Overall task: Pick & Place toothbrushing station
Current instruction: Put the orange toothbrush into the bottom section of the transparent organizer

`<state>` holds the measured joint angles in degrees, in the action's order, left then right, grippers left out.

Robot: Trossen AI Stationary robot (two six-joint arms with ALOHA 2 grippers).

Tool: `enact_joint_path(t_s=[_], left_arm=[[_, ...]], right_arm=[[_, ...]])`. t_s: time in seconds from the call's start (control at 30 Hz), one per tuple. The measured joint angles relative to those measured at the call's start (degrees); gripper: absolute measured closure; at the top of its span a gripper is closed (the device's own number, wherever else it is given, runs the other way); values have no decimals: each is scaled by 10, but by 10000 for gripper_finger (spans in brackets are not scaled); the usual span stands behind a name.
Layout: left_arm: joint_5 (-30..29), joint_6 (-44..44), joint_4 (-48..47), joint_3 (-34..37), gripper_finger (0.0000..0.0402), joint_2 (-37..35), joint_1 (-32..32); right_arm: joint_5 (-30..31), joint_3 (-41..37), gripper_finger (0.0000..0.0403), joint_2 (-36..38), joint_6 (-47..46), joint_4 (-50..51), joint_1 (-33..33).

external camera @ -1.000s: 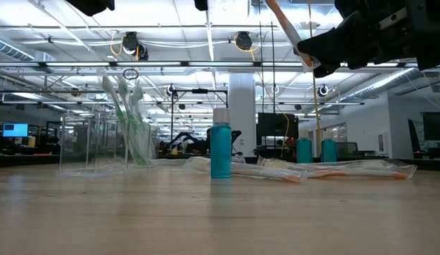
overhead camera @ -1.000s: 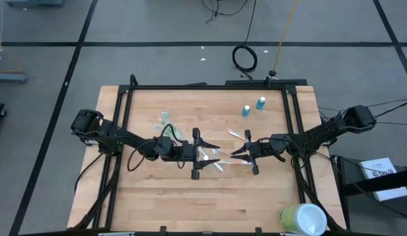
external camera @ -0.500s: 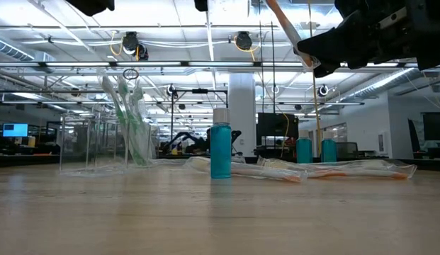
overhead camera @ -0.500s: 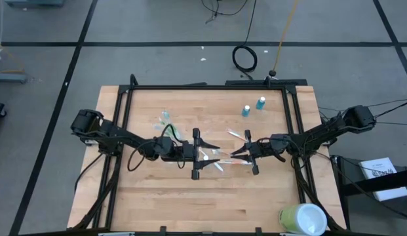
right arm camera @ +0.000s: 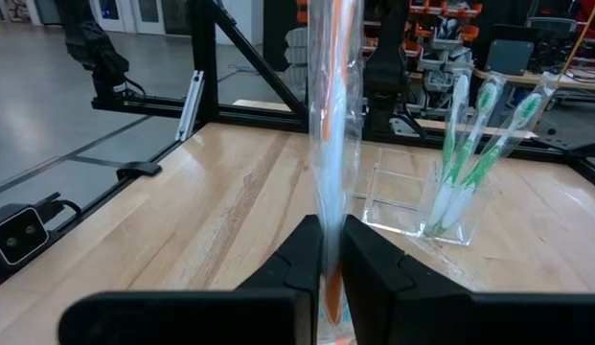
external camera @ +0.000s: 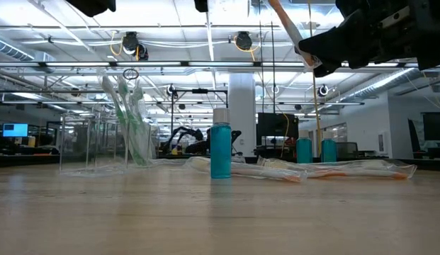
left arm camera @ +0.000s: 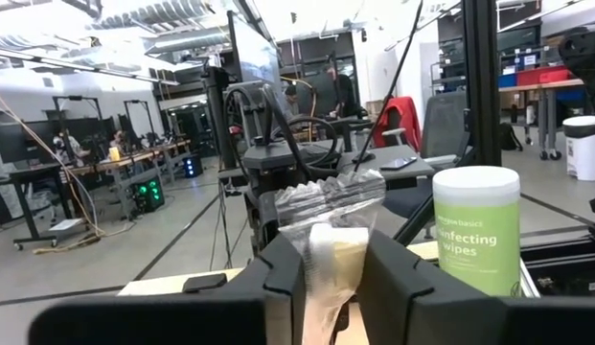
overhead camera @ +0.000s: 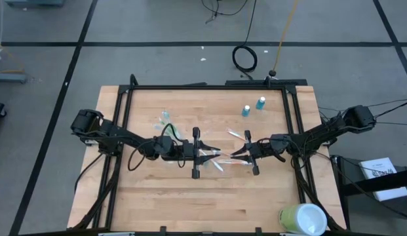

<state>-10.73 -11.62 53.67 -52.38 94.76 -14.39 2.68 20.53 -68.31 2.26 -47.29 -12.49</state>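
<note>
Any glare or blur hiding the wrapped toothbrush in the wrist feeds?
Right wrist view: the wrapped toothbrush is blurred up close, its clear wrapper catching glare; the cup behind is sharper. Left wrist view: the wrapper end is in focus between the left tool fingers.

I see wood surface (overhead camera: 164,196) in black frame (overhead camera: 210,86) | large pale green tub (overhead camera: 303,219) at its near right corner | wipes tub (left arm camera: 476,228), white-lidded, in left wrist view | coiled cable (overhead camera: 244,58) on floor beyond | paper (overhead camera: 381,174) at right
</note>
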Motion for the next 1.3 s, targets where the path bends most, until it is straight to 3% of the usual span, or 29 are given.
enact_joint_path(t_s=[0.2,0.5,0.67,1.07,1.3], left_arm=[[2,-3,0,0,329,0,0],[2,-14,-2,0,354,-3,-1],[-13,-16,-62,1,370,-41,-9],[-147,49,-356,1,365,-222,-84],[-290,108,-443,48,383,-319,-157]], right_arm=[[1,0,351,0,-5,0,0],[2,0,220,5,-32,3,0],[2,-4,172,35,-31,11,0],[3,-67,163,165,-45,28,0],[7,-89,167,191,-46,16,0]])
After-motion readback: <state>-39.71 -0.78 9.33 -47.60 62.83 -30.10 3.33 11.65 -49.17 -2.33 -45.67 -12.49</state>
